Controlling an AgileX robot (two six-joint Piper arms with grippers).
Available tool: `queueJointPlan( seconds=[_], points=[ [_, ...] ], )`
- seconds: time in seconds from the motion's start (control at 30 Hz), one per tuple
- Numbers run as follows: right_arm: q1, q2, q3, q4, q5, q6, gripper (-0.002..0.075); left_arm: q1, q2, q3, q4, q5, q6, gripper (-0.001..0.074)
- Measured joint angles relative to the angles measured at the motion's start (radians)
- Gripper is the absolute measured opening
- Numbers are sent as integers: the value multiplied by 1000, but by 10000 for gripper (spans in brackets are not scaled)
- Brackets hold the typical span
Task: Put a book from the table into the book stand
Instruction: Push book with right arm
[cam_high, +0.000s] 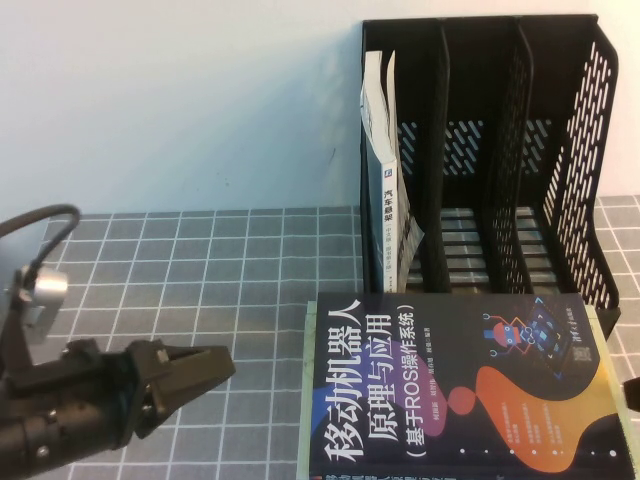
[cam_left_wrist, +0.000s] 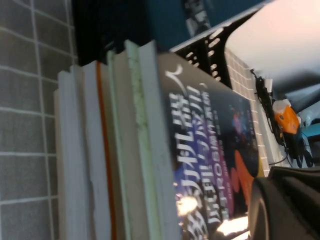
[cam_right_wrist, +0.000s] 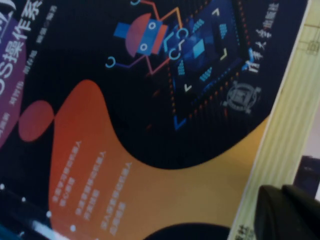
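The table, grey cloth with a white grid, lies bare across its left half, while the book stand stands at the back right with its middle and right slots open and a thin white-spined book leaning in the left one. The book lies cover up atop a stack just in front of the stand, a pale yellow-green book edge showing beneath. The left gripper hovers beside the stack's left edge, fingers nearly closed and empty; the right gripper sits at the book's right edge, and I cannot tell its state.
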Motion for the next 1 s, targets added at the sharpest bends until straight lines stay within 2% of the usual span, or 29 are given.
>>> queueJointPlan(
  seconds=[0.07,0.13,0.33,0.43,0.6,0.73,0.9,1.0],
  points=[
    [0,43,0,42,-13,-42,-3,0,46,0,-19,12,18,43],
    [0,80,0,81,-17,-77,-3,0,89,0,-34,45,38,110],
    [1,130,0,215,-25,-197,-3,0,245,-4,-105,161,104,480],
    [5,148,0,301,-21,-263,-3,0,331,-8,-117,153,146,570],
    [46,191,-2,351,-27,-297,-3,0,498,-28,-120,173,232,603],
    [99,231,-17,385,-39,-301,-3,0,621,-65,-124,328,286,608],
    [129,267,-27,426,-59,-304,-3,0,718,-112,-131,392,302,604],
    [129,269,-27,430,-61,-306,-3,0,743,-126,-135,392,299,573]
  ],
)
